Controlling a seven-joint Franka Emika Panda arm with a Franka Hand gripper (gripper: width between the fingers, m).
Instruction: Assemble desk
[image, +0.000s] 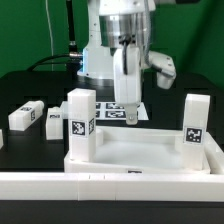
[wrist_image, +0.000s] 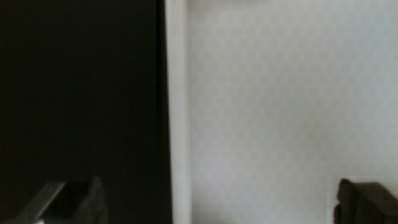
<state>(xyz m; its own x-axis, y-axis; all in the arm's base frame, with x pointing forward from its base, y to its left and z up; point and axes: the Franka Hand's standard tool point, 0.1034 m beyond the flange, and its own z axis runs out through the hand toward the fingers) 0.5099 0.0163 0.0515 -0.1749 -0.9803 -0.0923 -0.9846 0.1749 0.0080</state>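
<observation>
- Wrist view alone: caught two dark fingertips (wrist_image: 71, 203) at the frame's edge, set wide apart, so read the gripper (wrist_image: 214, 205) as open with nothing between its fingers.
- Showed beneath them a plain white surface meeting a black area along one straight edge, touching neither fingertip; could not tell which white part it was.
- Exterior view alone: placed the gripper (image: 125, 95) hanging from the arm (image: 120, 30) over the desk slab's back edge and in front of the marker board (image: 140, 110); could not make out the finger gap from that side.
- Found the desk slab lying flat toward the front of the black table (image: 30, 90), white and rectangular, with a raised rim around it.
- Counted two legs standing on it: an upright leg (image: 80, 125) at the corner toward the exterior view's left and a second upright leg (image: 195, 125) toward the exterior view's right, each a short white block with a black-and-white square tag on the facing side.
- Spotted a loose leg (image: 25, 116) and a second loose leg (image: 55, 119) lying on the table at the exterior view's left, near each other and off the slab, tags showing on both.
- Ran across the very front, just before the slab: a long white rail (image: 100, 185).
</observation>
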